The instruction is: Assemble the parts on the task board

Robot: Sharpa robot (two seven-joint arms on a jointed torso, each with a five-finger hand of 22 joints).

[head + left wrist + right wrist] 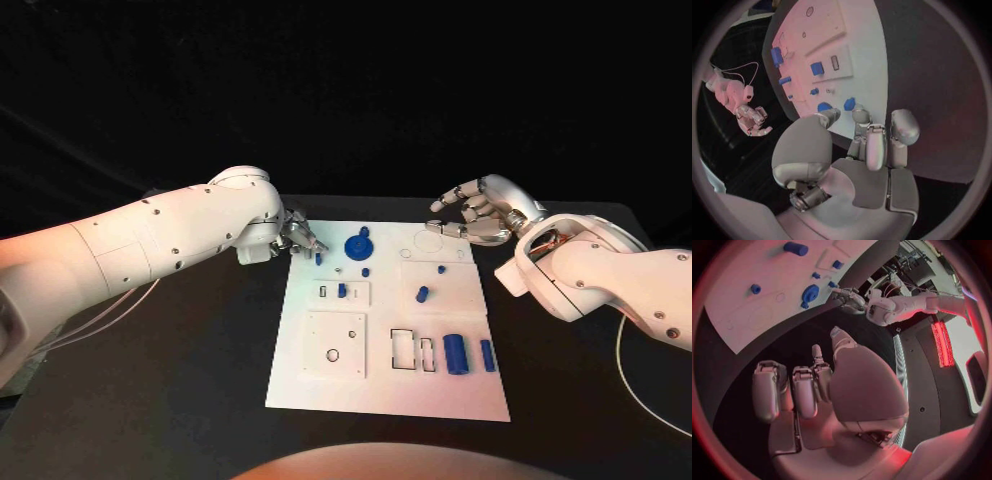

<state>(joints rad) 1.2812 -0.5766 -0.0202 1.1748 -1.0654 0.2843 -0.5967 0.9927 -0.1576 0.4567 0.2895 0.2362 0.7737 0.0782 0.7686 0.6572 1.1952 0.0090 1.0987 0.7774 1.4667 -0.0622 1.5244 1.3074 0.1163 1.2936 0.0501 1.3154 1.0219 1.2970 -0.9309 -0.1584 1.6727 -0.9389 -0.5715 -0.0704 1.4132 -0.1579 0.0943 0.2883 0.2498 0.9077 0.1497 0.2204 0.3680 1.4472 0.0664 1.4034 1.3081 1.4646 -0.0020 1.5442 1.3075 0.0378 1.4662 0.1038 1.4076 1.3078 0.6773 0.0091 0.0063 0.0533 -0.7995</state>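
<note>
The white task board (pixel 387 330) lies in the middle of the black desk (pixel 216 380), with small blue parts (pixel 456 353) scattered over it. The left hand (pixel 299 238) hovers at the board's far left corner, fingers curled close together, just beside a small blue part (pixel 319 258); I cannot tell whether it holds anything. The right hand (pixel 473 212) hangs above the far right corner, fingers curled and empty.

The flat white rectangular task board (pixel 325 385), strewn with small blue plastic parts (pixel 456 353), is flanked by the left hand (pixel 299 238) and right hand (pixel 472 212)
</note>
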